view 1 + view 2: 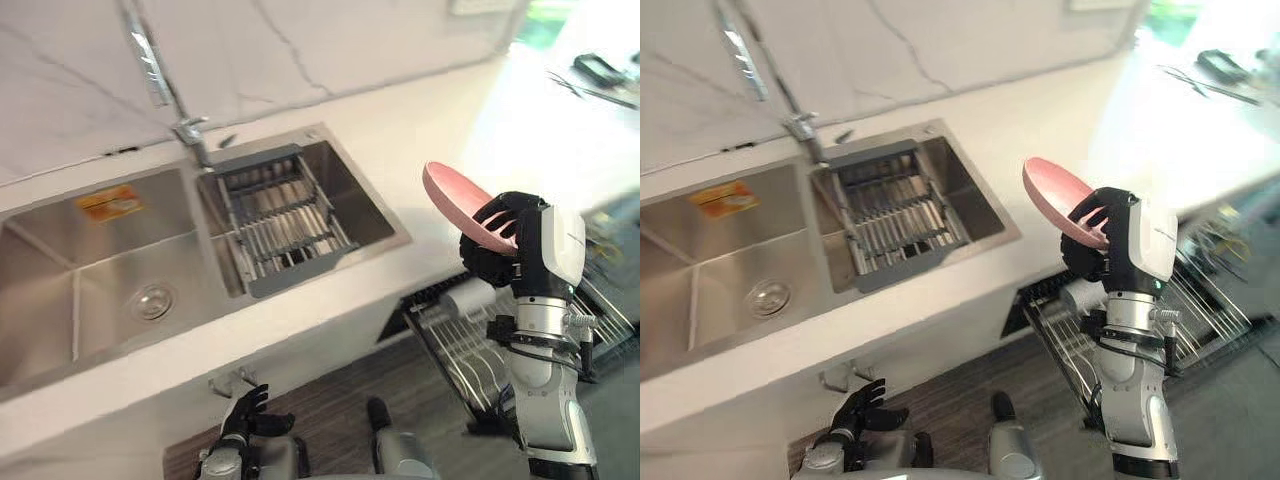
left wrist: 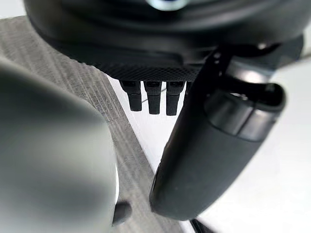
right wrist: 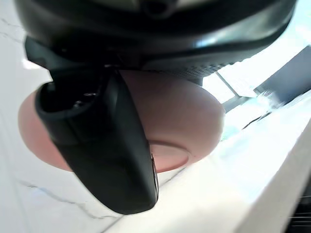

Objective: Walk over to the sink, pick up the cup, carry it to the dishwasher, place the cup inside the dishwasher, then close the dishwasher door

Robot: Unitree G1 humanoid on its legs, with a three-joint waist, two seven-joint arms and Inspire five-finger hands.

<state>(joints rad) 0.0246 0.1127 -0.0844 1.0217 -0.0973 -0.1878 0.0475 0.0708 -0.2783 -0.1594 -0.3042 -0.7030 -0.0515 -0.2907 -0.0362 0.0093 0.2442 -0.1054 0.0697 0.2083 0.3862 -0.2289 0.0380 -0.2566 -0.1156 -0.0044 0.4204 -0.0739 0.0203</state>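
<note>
Over the front edge of the white counter [image 1: 430, 140], you have the right hand [image 1: 495, 262] raised and closed on a pink dish [image 1: 455, 195]. It is a shallow, round piece, more plate or bowl than cup. The dish is tilted, with its far rim high and its near rim inside the grip. The fingers [image 1: 497, 215] curl over that near rim, and in the right wrist view the thumb [image 3: 107, 145] lies across the dish's underside, beside its foot ring. Below the hand, under the counter, you can see a pulled-out dishwasher rack [image 1: 470, 350] of wire.

To your left, well apart from the dish, the steel sink [image 1: 40, 290] is set into the counter. A round drain [image 1: 153, 300] sits in its larger basin and a grey drainer basket [image 1: 280, 215] in the smaller one, with the faucet [image 1: 190, 130] rising behind them.

Your left hand [image 1: 245, 415] hangs low over the dark wood-grain floor [image 1: 330, 400], fingers loosely spread and holding nothing.
</note>
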